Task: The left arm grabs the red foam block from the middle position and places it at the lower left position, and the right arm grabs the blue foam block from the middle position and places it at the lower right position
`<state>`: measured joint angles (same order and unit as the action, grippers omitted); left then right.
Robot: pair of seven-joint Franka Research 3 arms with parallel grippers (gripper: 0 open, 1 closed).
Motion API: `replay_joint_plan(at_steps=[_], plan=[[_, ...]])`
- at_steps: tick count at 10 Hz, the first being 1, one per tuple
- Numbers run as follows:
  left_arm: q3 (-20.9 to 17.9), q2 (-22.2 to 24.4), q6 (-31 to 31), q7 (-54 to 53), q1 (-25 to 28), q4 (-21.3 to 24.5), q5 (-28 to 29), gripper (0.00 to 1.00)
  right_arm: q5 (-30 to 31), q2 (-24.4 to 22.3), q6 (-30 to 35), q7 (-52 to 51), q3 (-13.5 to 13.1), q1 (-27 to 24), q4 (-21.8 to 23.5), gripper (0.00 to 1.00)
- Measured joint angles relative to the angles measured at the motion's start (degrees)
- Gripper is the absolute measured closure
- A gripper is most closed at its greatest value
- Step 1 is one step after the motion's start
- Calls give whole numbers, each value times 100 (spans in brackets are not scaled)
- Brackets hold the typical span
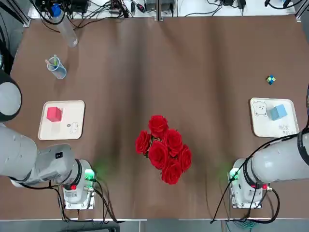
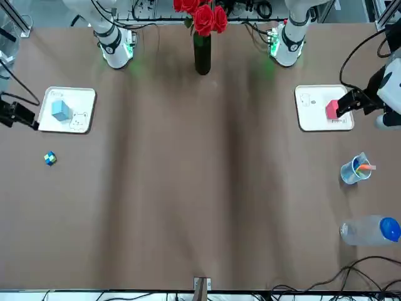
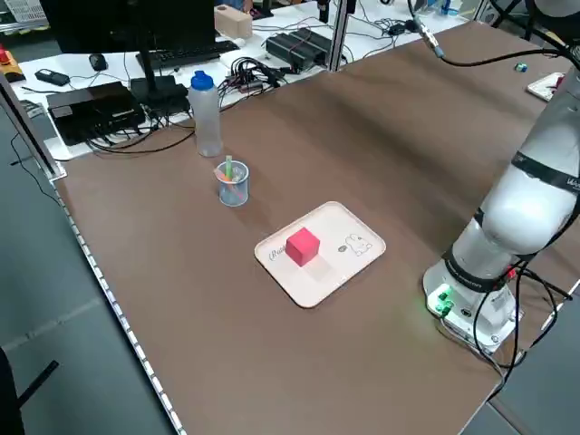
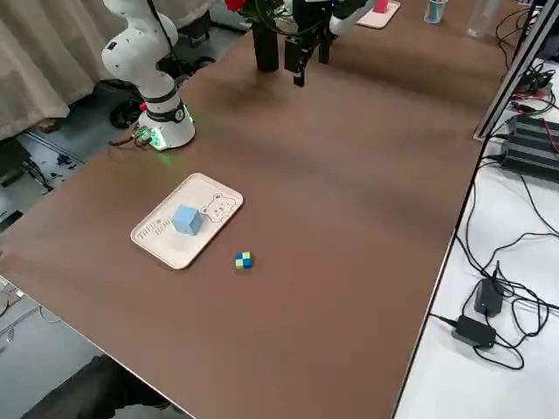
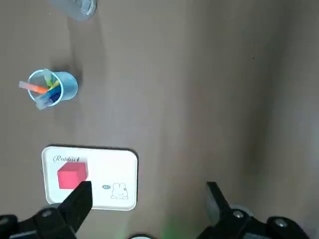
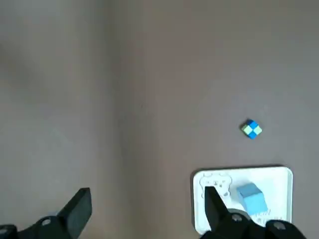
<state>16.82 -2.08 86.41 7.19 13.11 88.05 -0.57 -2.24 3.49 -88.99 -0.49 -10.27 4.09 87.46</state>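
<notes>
The red foam block (image 1: 54, 114) lies on a white tray (image 1: 72, 126) at the table's left side. On a matching tray (image 1: 263, 126) at the right side rests the blue foam block (image 1: 277, 112). My left gripper (image 5: 148, 199) hangs high over the table, open and empty, and its wrist view shows the red block (image 5: 72, 176) well below, beside one finger. My right gripper (image 6: 147, 204) is also raised, open and empty, with the blue block (image 6: 250, 197) far beneath it. Neither gripper touches a block.
A dark vase of red roses (image 1: 164, 147) stands near the front middle, between the arm bases. A blue cup of pens (image 1: 56, 67) and a plastic bottle (image 1: 65, 24) stand at the far left. A small blue-and-green cube (image 1: 271, 79) lies beyond the right tray.
</notes>
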Motion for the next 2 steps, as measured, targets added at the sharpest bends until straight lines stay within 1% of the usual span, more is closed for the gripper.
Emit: replay_joint_plan(at_steps=[2], plan=[[0,0,0,5,0,0,0,0,0,0,95,-63,-4,4,9,0]])
